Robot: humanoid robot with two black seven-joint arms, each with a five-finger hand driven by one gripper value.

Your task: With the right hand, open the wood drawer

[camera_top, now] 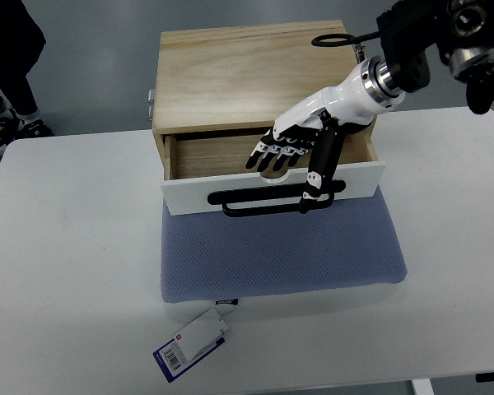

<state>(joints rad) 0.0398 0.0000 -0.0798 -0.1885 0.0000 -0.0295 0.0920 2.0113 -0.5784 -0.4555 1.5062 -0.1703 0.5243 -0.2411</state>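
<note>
Right hand (292, 156) open, with fingers stretched over the inside of the partly open wood drawer (222, 156), thumb on the black handle (255, 200), atop the blue pad (280, 251); this open hand may slip off under pull.

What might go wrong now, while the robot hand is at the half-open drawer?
1. The right robot hand is not hooked on the drawer front's top edge, so it may slip off.
2. The wooden box sits on a soft blue mat; pulling may drag the box forward.
3. The thumb hangs near the black handle and may catch.
</note>
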